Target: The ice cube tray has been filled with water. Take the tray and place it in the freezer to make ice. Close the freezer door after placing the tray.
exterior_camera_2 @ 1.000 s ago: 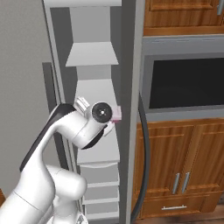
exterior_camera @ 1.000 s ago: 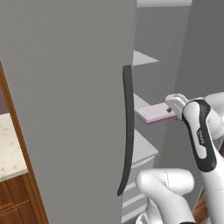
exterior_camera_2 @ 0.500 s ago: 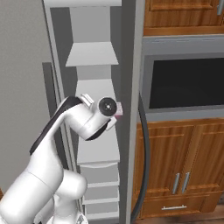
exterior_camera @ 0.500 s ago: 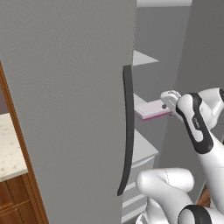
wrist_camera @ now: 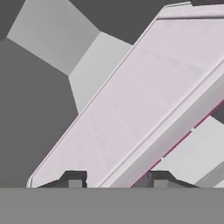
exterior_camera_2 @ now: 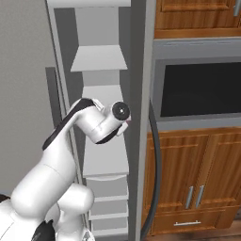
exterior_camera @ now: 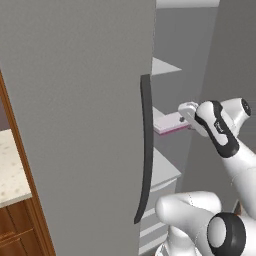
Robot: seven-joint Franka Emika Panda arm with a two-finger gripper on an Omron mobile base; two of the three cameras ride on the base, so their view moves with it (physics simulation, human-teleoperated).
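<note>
Pale lavender-white with a magenta lower edge, the ice cube tray (exterior_camera: 167, 123) is held level inside the freezer (exterior_camera: 172, 100), in the air above a white shelf (exterior_camera: 164, 167) and below another shelf. The gripper (wrist_camera: 117, 180) is pinching the tray by its near end; in the hand view both dark fingertips (wrist_camera: 73, 179) press that edge and the slab runs away up to the right. The freezer door (exterior_camera: 75, 125) stands open at the right of the left base view, the closed fridge door's dark curved handle (exterior_camera: 144, 150) just in front of the tray. In the right base view a dark oven window (exterior_camera_2: 200, 96) sits in wooden cabinets (exterior_camera_2: 197, 179) to the right.
</note>
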